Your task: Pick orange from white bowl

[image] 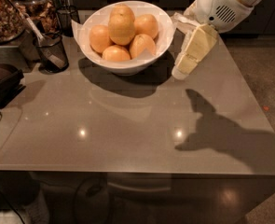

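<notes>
**Gripper (181, 69) poised just right of the white bowl (124, 67), with nothing held.**

The arm (221, 6) is seen entering from the upper right of the bowl, its rounded white housing raised above the grey table (127, 125). From it the cream-coloured gripper is angled downward and toward the bowl, its tip held high to the right of the bowl, without contact with it. The gripper is fully open. The orange (121, 24) is found inside the bowl, resting on top of the heap and supported by other fruits (99, 37) of similar size around it. A dark mesh cup (51, 50) is placed to the left of the bowl.
</notes>
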Controlling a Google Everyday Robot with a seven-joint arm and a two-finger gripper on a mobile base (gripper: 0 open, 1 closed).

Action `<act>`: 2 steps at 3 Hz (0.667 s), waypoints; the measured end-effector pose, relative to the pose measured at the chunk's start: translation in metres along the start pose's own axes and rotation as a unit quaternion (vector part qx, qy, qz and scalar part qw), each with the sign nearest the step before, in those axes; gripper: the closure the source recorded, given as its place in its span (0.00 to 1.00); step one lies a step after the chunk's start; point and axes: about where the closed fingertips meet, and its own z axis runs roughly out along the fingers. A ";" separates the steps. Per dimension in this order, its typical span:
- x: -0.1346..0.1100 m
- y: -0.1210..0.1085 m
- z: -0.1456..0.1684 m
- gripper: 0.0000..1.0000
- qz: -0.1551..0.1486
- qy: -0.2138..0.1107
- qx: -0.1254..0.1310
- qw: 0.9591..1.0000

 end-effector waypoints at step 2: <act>-0.025 -0.027 0.021 0.00 0.027 -0.057 0.015 0.998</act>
